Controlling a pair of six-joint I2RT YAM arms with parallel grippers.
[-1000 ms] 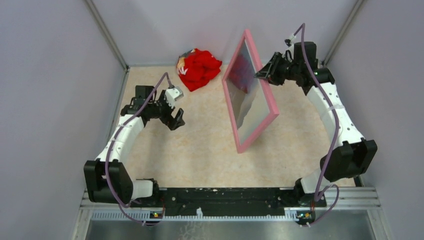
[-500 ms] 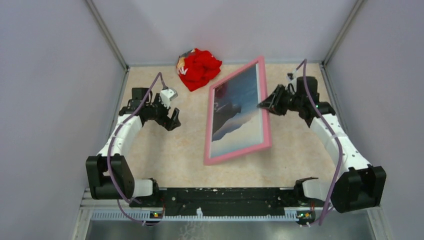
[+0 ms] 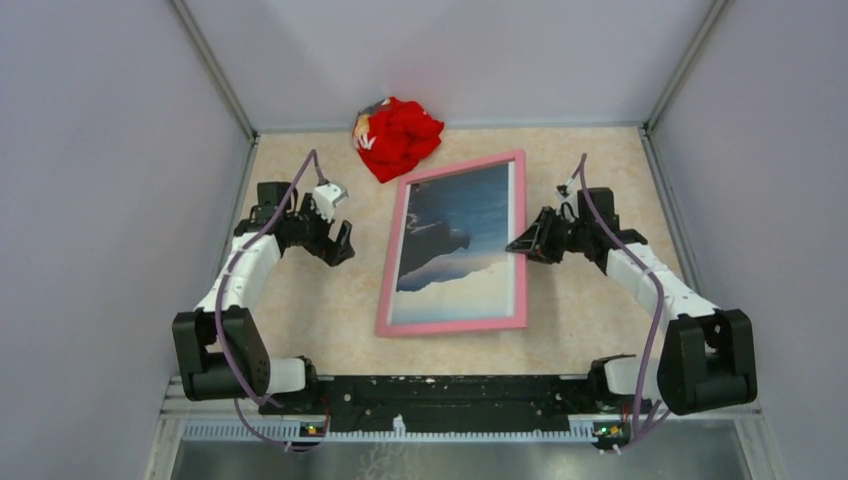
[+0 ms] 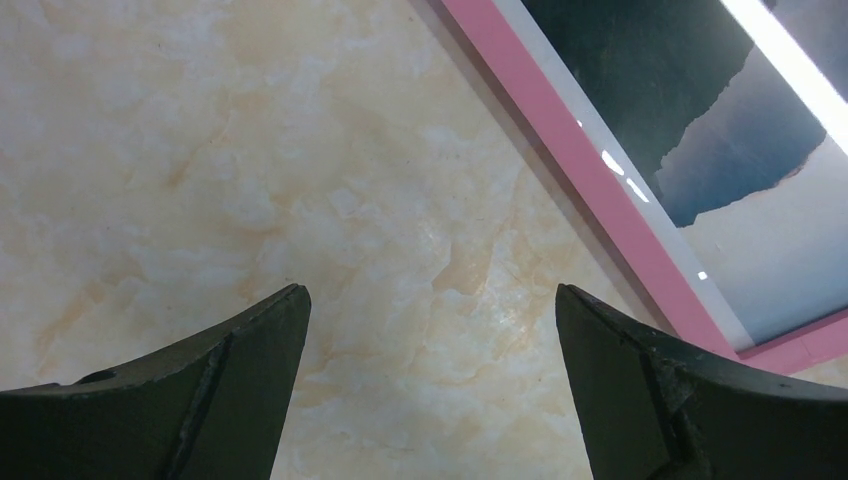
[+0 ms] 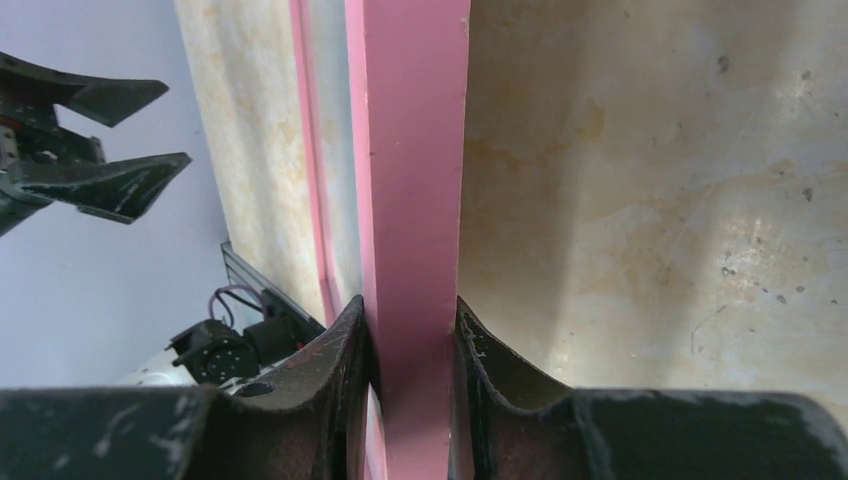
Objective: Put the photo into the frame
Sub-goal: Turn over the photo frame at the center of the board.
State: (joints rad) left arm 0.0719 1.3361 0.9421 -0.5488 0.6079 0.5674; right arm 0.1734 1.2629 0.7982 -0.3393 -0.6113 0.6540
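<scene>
1. Pink frame (image 3: 390,270): it is tilted face up over the marbled beige table (image 3: 320,300), its right side held up, between the two arms, with its long sides running from near to far. The far end leans slightly toward the right.
2. Photo (image 3: 460,250): it sits inside the frame, picture side up. Dark mountains fill the far part, and pale cloud and water fill the near part. A thin white border shows along the inner edge of the pink rail.
3. Right claw (image 3: 517,243): it is closed on the right-hand long rail of the frame, about halfway along. In the right wrist view, one finger (image 5: 335,370) presses each face of the rail, which fills the gap between them.
4. Frame contact: only the left long rail appears to rest on the table. The gripped right rail is held up clear of the surface.
5. Left claw (image 3: 342,243): it is spread wide and holds nothing. It hangs over bare table to the left of the frame, apart from the left rail. In the left wrist view, both dark fingers (image 4: 230,400) frame the marbled surface, and the near left corner of the frame crosses the upper right of that view.
6. Red cloth bundle (image 3: 398,136): it lies at the far edge of the table against the back wall, just beyond the far left corner of the frame and not touching it.
</scene>
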